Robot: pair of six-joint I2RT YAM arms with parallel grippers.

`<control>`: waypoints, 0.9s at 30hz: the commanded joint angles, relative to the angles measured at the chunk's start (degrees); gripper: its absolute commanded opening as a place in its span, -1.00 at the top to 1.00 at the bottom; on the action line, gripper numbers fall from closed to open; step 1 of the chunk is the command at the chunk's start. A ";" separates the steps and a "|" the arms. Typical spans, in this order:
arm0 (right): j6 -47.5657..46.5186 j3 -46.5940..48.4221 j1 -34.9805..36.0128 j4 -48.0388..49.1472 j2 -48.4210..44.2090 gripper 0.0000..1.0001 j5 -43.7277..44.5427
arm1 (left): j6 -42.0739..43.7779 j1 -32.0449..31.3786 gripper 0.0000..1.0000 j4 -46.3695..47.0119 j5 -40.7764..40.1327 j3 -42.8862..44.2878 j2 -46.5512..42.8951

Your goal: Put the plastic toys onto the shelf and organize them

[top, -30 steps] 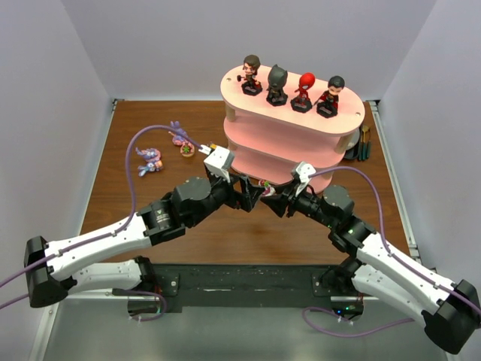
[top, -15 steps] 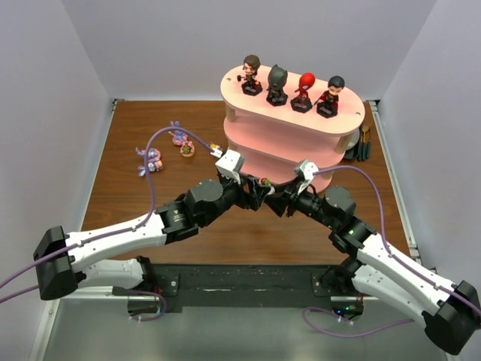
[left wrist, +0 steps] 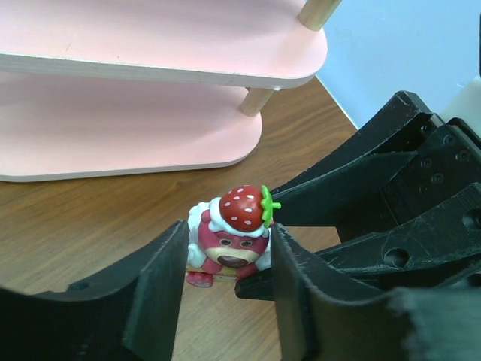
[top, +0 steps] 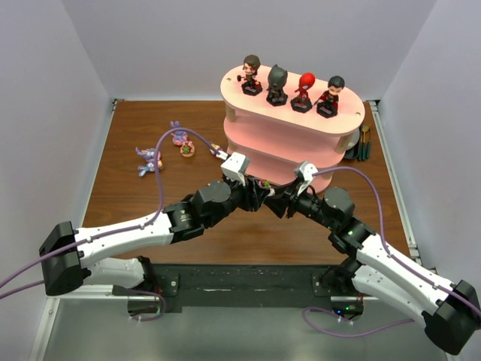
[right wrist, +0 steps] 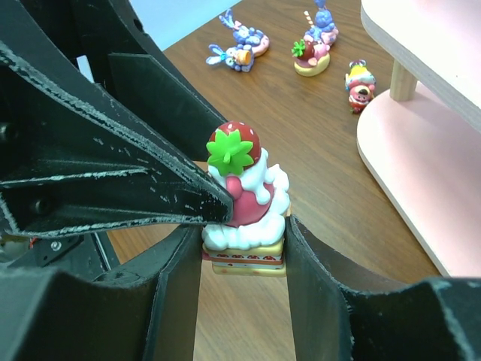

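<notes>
A small pink bear toy with a strawberry on its head, sitting on a cake base, hangs well above the table in front of the shelf. My right gripper is shut on the cake base. My left gripper comes from the opposite side, and both its fingers press the toy's upper body. In the top view the two grippers meet nose to nose. Four big-headed figurines stand on the pale pink top board.
On the table to the left lie three purple-blue creatures and a small green-and-pink toy. Another tiny pink toy stands by the shelf post. Dark pens lie right of the shelf.
My left arm has swung right to meet the right gripper, and its jaws have narrowed onto the strawberry bear toy. The right arm has stayed still.
</notes>
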 commanded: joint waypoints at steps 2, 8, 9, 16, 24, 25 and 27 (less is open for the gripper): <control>-0.22 0.10 0.09 5.06 0.24 1.00 -0.02 | -1.80 -0.87 0.24 2.12 -0.47 0.77 1.39; -0.66 -0.08 0.09 4.36 -0.28 1.00 0.07 | -0.93 -1.05 0.94 2.30 -1.52 0.95 1.65; -0.75 -0.08 0.09 4.18 -0.37 1.00 0.15 | -0.58 -1.05 1.00 2.47 -2.31 0.60 1.48; -0.75 -1.22 0.09 4.71 -1.78 1.00 0.94 | 1.89 -1.05 1.00 6.95 -4.51 -2.74 -2.21; -0.66 -0.69 0.09 4.80 -1.25 1.00 0.59 | -0.31 -1.05 0.02 6.69 -5.56 -3.36 -2.92; -0.66 -0.78 0.09 4.80 -1.25 1.00 0.59 | -0.48 -1.05 -0.08 6.78 -5.65 -3.36 -3.09; -0.58 -0.78 0.09 4.80 -1.25 1.00 0.59 | -0.83 -1.05 -0.17 6.78 -6.09 -3.18 -2.92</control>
